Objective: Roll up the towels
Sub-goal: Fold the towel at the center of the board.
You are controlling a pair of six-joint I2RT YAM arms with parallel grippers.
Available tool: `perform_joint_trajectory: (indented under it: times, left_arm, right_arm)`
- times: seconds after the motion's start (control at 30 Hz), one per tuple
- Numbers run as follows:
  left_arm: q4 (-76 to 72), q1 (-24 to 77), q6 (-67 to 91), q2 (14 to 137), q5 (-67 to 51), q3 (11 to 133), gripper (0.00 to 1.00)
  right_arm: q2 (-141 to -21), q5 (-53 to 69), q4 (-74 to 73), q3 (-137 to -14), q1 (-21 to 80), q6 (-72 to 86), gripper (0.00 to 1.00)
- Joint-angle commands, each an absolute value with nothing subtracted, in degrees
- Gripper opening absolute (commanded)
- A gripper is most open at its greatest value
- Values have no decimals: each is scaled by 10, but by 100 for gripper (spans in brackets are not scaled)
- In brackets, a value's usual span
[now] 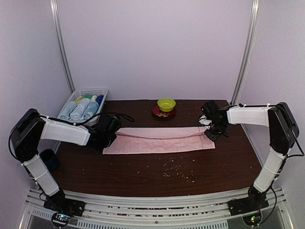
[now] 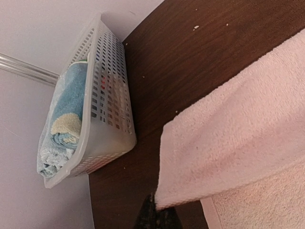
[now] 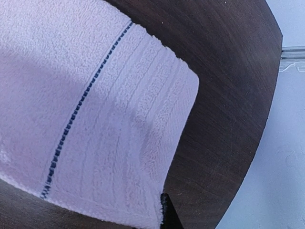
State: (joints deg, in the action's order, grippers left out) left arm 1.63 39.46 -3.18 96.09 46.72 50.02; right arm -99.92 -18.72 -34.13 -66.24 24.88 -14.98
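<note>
A pale pink towel lies stretched left to right across the dark table, folded lengthwise. My left gripper is shut on its left end. In the left wrist view a corner of the upper layer of the pink towel is pinched and lifted at the left gripper. My right gripper is shut on the right end. The right wrist view shows that corner of the pink towel running into the right gripper. Light blue towels lie rolled in the basket.
The white mesh basket stands at the back left, close to the towel's left end, and shows in the left wrist view as the basket. A yellow-green bowl on a red saucer sits at the back middle. Crumbs are scattered near the front.
</note>
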Motion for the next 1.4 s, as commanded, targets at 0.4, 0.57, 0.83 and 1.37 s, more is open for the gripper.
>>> perform_joint_trajectory:
  times: [0.4,0.57,0.83,1.37]
  left_arm:
    - [52,424,30,935,509,460,0]
    - [63,432,45,944,512,449,0]
    - [71,439,55,955,520,441,0]
    - [87,454,83,921,557,427,0]
  right_arm:
    - [-981,-221,-356,-610,267,-113,0]
    - [-987,-223,-355,-603,275,-108,0]
    - [-989,-229,-359,-597,280,-97,0]
    - [-934,-236,-359,-574,291,-88,0]
